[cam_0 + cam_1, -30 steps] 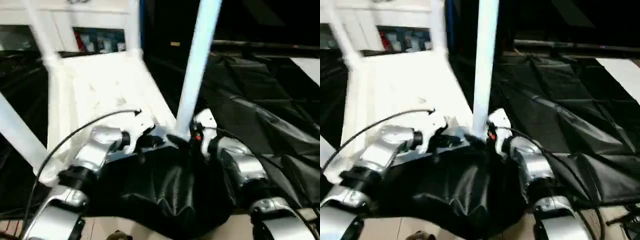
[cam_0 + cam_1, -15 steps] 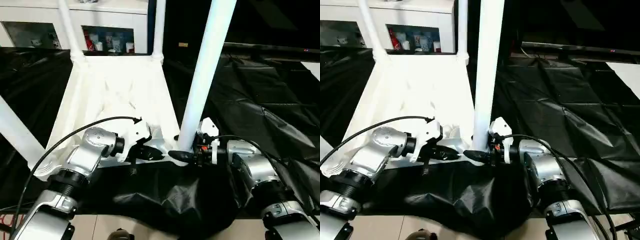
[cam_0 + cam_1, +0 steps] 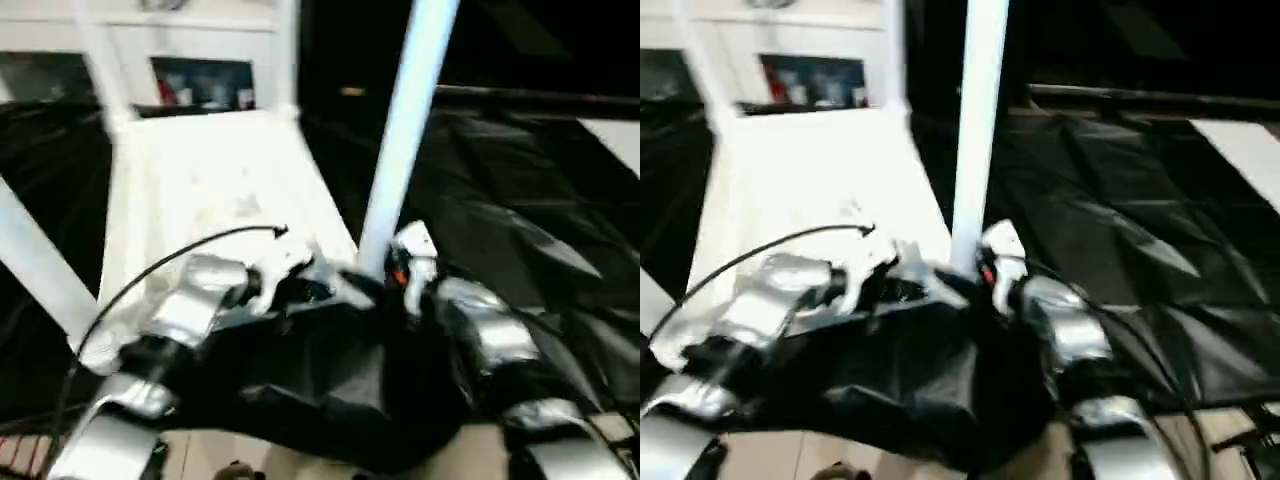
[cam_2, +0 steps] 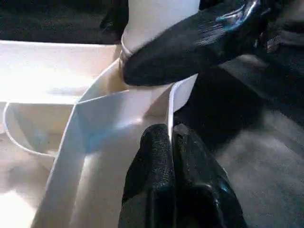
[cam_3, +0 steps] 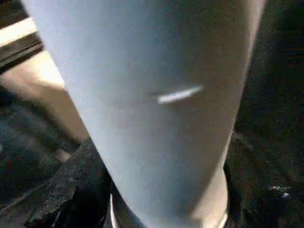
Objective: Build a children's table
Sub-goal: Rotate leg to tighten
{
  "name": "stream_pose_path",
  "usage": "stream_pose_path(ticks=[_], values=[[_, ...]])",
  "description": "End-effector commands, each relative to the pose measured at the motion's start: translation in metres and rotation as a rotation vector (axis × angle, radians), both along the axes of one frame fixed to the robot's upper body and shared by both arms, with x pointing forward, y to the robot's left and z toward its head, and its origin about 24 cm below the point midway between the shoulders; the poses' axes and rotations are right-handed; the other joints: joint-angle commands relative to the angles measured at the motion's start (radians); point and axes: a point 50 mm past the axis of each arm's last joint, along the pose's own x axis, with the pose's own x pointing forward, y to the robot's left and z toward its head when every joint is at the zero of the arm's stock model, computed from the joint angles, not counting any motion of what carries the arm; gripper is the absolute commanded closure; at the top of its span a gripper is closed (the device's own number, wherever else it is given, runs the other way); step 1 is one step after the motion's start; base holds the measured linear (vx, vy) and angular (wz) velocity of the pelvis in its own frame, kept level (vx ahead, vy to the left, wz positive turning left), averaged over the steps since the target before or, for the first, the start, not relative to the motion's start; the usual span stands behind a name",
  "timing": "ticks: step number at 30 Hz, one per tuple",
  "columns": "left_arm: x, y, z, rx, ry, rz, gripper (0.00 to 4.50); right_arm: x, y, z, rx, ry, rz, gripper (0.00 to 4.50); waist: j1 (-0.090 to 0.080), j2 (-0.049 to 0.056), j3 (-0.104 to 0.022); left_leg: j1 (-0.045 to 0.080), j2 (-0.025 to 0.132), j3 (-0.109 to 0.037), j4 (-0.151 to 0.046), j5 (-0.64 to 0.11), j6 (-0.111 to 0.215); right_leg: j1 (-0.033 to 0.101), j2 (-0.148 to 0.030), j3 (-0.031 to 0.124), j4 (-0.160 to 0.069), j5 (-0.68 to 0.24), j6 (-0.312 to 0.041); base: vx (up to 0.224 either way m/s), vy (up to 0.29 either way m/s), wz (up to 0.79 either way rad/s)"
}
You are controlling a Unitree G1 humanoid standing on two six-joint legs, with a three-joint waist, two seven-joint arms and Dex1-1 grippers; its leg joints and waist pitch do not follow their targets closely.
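My head camera has dipped and swung since half a second ago, so I put the whole-picture shift down to that; the tabletop [image 3: 200, 200] itself lies as it did, upside down on the black sheet [image 3: 520, 240] over the floor, running from my forearms toward twelve o'clock. What counts is that my left hold has kept and my right hand has closed. At about eleven o'clock my left end effector [image 4: 169, 142] is still pinched narrow on the thin wall of the near corner socket, one finger on each side. Just right of it, the leg [image 3: 400, 150] stands upright in that socket, and my right end effector [image 3: 372, 285] has just closed around its base. I judge this leg seated or nearly so. Three other legs already rise from the remaining corners, and the cabinet [image 3: 190, 60] stands behind at twelve. Bunched sheet between my forearms leaves the near edge in view.
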Motion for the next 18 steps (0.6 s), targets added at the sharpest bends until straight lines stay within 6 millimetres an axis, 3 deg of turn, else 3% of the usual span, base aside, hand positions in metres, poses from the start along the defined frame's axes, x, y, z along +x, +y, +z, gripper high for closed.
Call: stream_pose_path(ticks=[1, 2, 4, 7, 8, 10, 13, 14, 18], values=[[0.013, -0.026, 0.024, -0.096, -0.104, 0.052, 4.50, -0.006, 0.027, -0.020, -0.005, 0.110, -0.056, 1.76, -0.005, 0.001, -0.061, 0.023, 0.062, -0.045, -0.075, -0.336, -0.017, 0.027, -0.106, 0.050, -0.107, -0.563, -0.104, 0.000, 0.000, 0.00], [0.017, -0.031, 0.026, -0.097, -0.121, 0.098, 4.50, -0.003, 0.033, -0.018, -0.004, 0.100, -0.125, 1.76, -0.011, 0.001, -0.060, 0.026, 0.062, -0.045, -0.075, -0.352, -0.025, 0.021, -0.105, 0.050, -0.107, -0.557, -0.110, 0.000, 0.000, 0.00], [0.019, -0.037, 0.026, -0.106, -0.131, 0.135, 4.50, 0.001, 0.043, -0.014, -0.025, 0.057, -0.171, 1.76, -0.014, 0.002, -0.063, 0.027, 0.061, -0.045, -0.073, -0.358, -0.031, 0.022, -0.106, 0.050, -0.106, -0.544, -0.115, 0.000, 0.000, 0.00], [0.019, -0.039, 0.026, -0.106, -0.143, 0.131, 4.50, 0.000, 0.054, -0.009, -0.056, -0.007, -0.107, 1.76, -0.015, 0.002, -0.066, 0.018, 0.061, -0.042, -0.073, -0.333, -0.010, 0.029, -0.106, 0.055, -0.100, -0.465, -0.129, 0.000, 0.000, 0.00], [0.016, -0.040, 0.024, -0.105, -0.149, 0.095, 4.50, -0.002, 0.058, -0.007, -0.038, -0.026, -0.053, 1.41, -0.012, 0.002, -0.068, 0.015, 0.062, -0.037, -0.072, -0.299, 0.005, 0.032, -0.102, 0.058, -0.090, -0.387, -0.149, 0.000, 0.000, 0.00], [0.014, -0.038, 0.024, -0.104, -0.153, 0.070, 4.50, -0.002, 0.057, -0.005, -0.001, -0.028, -0.034, 1.06, -0.010, 0.002, -0.070, 0.014, 0.061, -0.035, -0.071, -0.277, 0.016, 0.035, -0.103, 0.059, -0.087, -0.348, -0.162, 0.000, 0.000, 0.00], [0.012, -0.034, 0.023, -0.106, -0.152, 0.039, 4.50, -0.003, 0.054, -0.003, 0.015, -0.036, -0.001, 0.89, -0.008, 0.000, -0.071, 0.008, 0.059, -0.033, -0.068, -0.243, 0.036, 0.043, -0.104, 0.059, -0.081, -0.317, -0.176, 0.000, 0.000, 0.00], [0.011, -0.031, 0.022, -0.104, -0.149, 0.027, 4.50, -0.003, 0.051, -0.004, -0.005, -0.052, 0.028, 0.67, -0.006, 0.002, -0.070, 0.010, 0.061, -0.032, -0.069, -0.236, 0.038, 0.041, -0.103, 0.058, -0.082, -0.318, -0.177, 0.000, 0.000, 0.00], [0.006, -0.025, 0.021, -0.098, -0.143, -0.043, 4.50, -0.003, 0.036, -0.003, -0.077, -0.100, 0.109, 0.50, -0.007, 0.004, -0.068, 0.011, 0.065, -0.033, -0.071, -0.248, 0.030, 0.042, -0.102, 0.056, -0.082, -0.327, -0.183, 0.000, 0.000, 0.00]])
